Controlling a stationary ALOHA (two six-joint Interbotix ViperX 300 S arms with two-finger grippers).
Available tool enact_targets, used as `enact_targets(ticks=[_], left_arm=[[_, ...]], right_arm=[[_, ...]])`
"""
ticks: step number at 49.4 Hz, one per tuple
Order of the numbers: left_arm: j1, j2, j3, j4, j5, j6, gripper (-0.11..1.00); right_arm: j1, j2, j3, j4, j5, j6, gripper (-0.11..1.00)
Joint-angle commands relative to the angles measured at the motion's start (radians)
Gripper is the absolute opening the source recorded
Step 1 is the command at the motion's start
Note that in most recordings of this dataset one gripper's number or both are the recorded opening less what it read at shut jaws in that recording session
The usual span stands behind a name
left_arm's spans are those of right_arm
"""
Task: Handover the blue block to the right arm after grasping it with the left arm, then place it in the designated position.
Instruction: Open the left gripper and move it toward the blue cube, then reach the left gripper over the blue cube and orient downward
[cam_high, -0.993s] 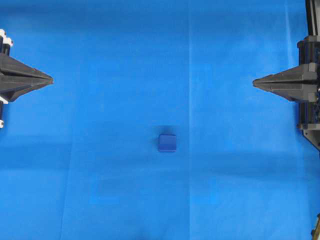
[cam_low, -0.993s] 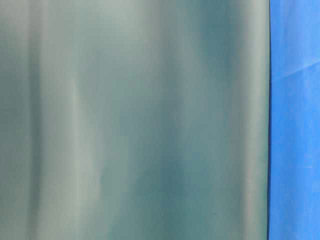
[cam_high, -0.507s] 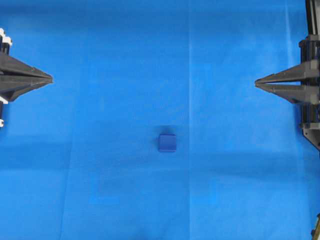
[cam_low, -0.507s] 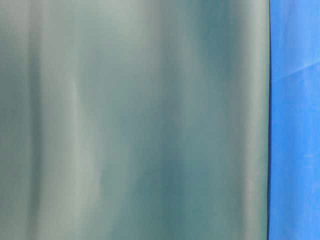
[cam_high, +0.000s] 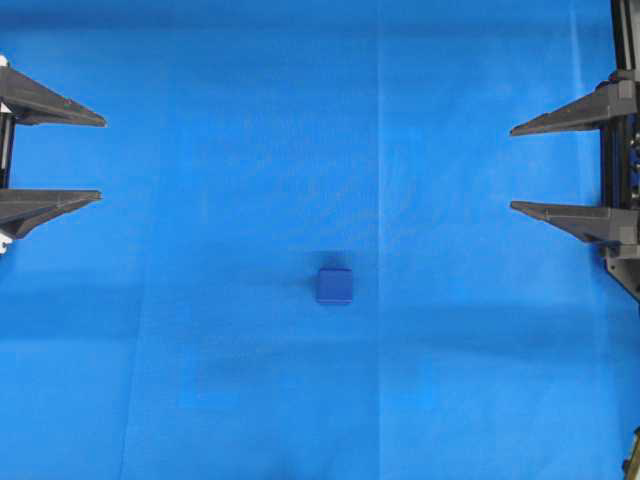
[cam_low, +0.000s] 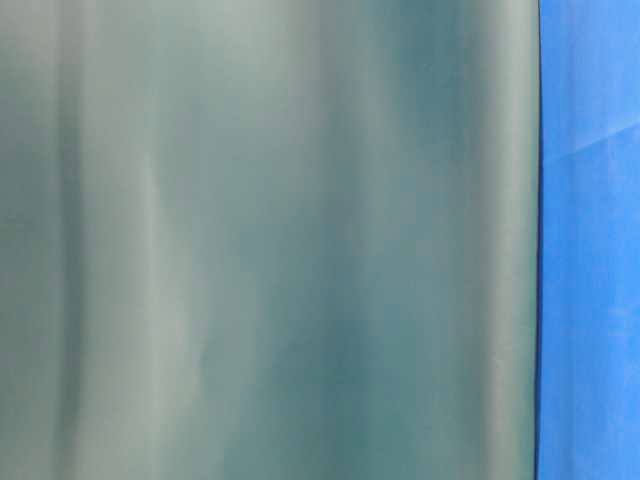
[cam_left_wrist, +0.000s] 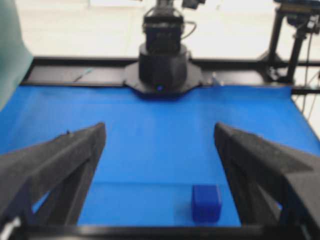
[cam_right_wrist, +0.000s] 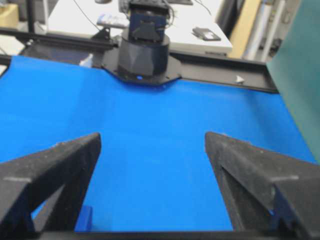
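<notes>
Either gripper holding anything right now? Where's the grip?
Nothing held. Left gripper and right gripper are open and empty; the blue block lies untouched on the cloth.

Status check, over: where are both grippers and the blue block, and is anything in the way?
Left gripper open, right gripper open, both empty at opposite edges. Blue block alone mid-cloth, untouched. Nothing between.

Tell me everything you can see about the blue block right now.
The blue block is a small dark-blue cube with slightly rounded edges and a smooth, matte look, darker than the bright blue cloth it sits flat on. It lies near the middle of the overhead view, a little toward the bottom, casting a faint shadow. Nothing else touches it: the left gripper and right gripper stand open at the far edges, well apart from it.
</notes>
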Motion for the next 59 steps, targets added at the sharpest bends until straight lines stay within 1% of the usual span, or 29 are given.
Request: enact_targets(ticks=[1,8,13,21,29,34,38,52,59], left_arm=[[0.003,0.005,-0.009,0.002,-0.008,-0.002,0.93],[0.002,0.017,-0.009,0.002,-0.017,-0.011,0.93],[-0.012,0.046,-0.012,0.0,-0.049,-0.023,0.93],[-0.029,0.152,-0.032,0.002,-0.127,-0.031,0.93],[-0.041,0.298,-0.086,0.002,-0.198,-0.032,0.93],[-0.049,0.4,-0.137,0.0,-0.236,-0.032,0.92],[-0.06,0.492,-0.196,0.0,-0.249,-0.032,0.92],[-0.095,0.749,-0.414,0.002,-0.247,-0.031,0.92],[-0.101,0.845,-0.523,0.002,-0.232,-0.031,0.92]], right_arm=[[-0.003,0.008,-0.026,0.003,-0.003,0.002,0.98],[-0.005,0.008,-0.028,0.003,-0.005,0.003,0.98],[-0.005,0.008,-0.031,0.003,-0.008,0.002,0.98],[-0.005,0.017,-0.031,0.003,-0.009,0.002,0.98],[-0.005,0.029,-0.032,0.003,-0.014,0.003,0.98],[-0.005,0.032,-0.034,0.003,-0.014,0.003,0.98],[-0.005,0.034,-0.035,0.003,-0.014,0.003,0.98],[-0.005,0.035,-0.035,0.003,-0.026,0.003,0.98],[-0.005,0.041,-0.034,0.003,-0.032,0.003,0.98]])
